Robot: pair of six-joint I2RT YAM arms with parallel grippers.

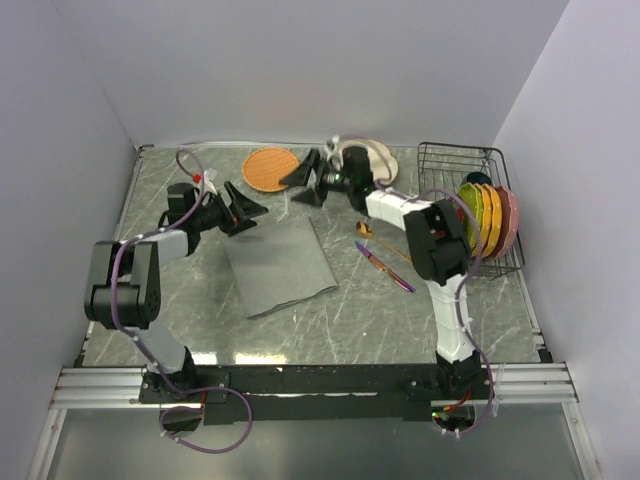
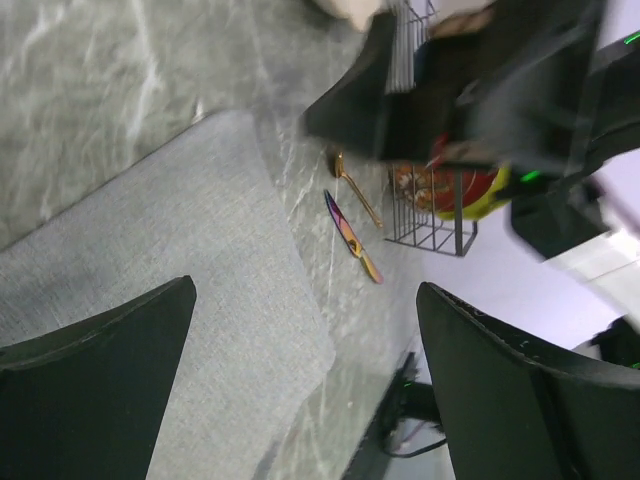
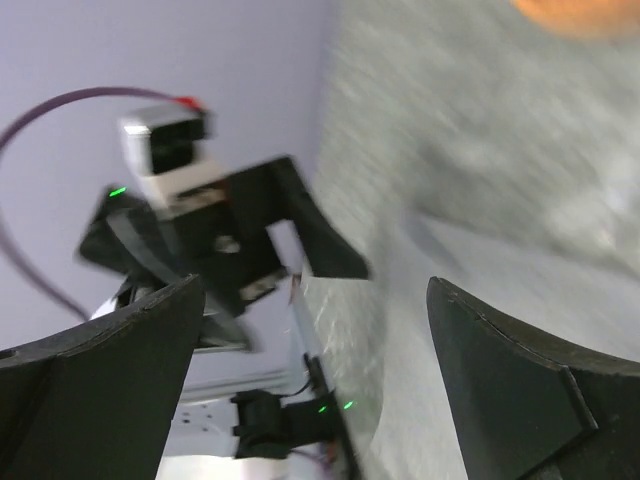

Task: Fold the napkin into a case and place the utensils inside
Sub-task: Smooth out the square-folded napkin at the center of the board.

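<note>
Marbled grey table [image 1: 350,320], plain grey napkin [image 1: 278,265] laid flat at centre, smooth rectangle, left gripper [image 2: 305,290] and right gripper [image 3: 315,285] splayed wide.

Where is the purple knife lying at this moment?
In the top view, the purple knife lies on the table right of centre, between the grey napkin and the wire rack, just beside the gold spoon.
</note>
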